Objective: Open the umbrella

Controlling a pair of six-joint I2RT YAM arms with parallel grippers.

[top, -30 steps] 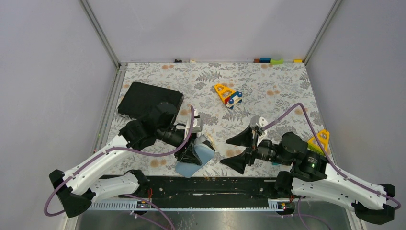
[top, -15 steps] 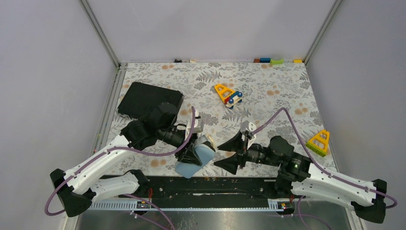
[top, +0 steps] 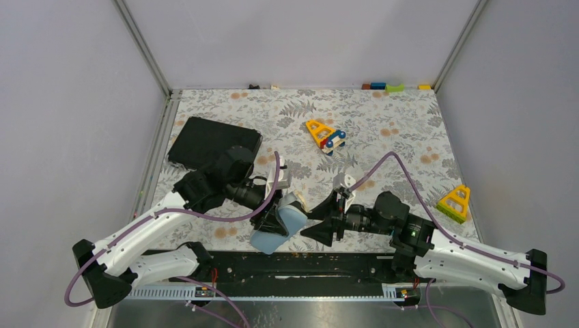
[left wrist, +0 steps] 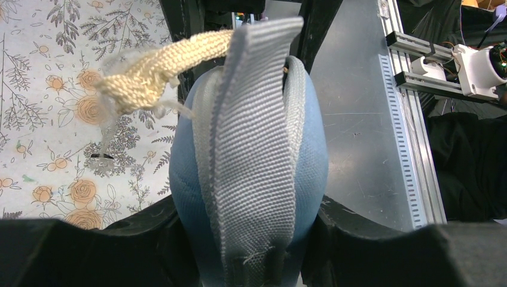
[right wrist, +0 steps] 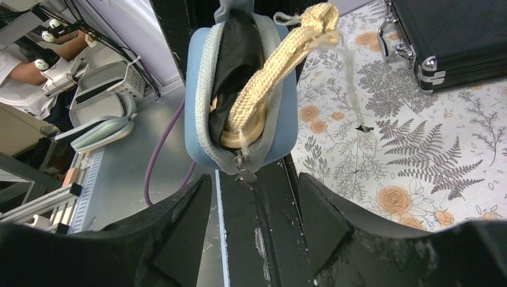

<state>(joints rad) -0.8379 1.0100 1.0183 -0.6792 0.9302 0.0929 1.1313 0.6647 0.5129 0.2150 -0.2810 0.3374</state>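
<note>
Far left, a flat black rectangular case [top: 214, 140] lies on the floral-patterned table cover [top: 382, 130], well clear of the action. Further in, the left gripper [top: 275, 217] sits at the table's near edge, its jaws pressed onto the sides of a blue-grey zipped fabric pouch [left wrist: 248, 161], which has a grey webbing strap [left wrist: 254, 119] running down its back. And there is the folding umbrella [right wrist: 233, 66], tucked inside that pouch: the right wrist view looks straight into the unzipped mouth, showing black fabric, the small cream knob handle [right wrist: 246, 133] and a cream woven cord [right wrist: 281, 66] spilling up and out past the rim, its end frayed. A little metal zip pull [right wrist: 244, 173] dangles under the opening. Just to the right, the right gripper [top: 307, 224] faces the pouch's open end with its jaws spread, one finger on either side of the mouth and neither visibly touching it; nothing is pinched there. Farther back, a yellow triangular toy with blue wheels [top: 326, 134] rests mid-table. Over at the right edge lies a yellow triangular block [top: 455, 203], and a row of small coloured bricks [top: 386, 87] lines the far right corner.
</note>
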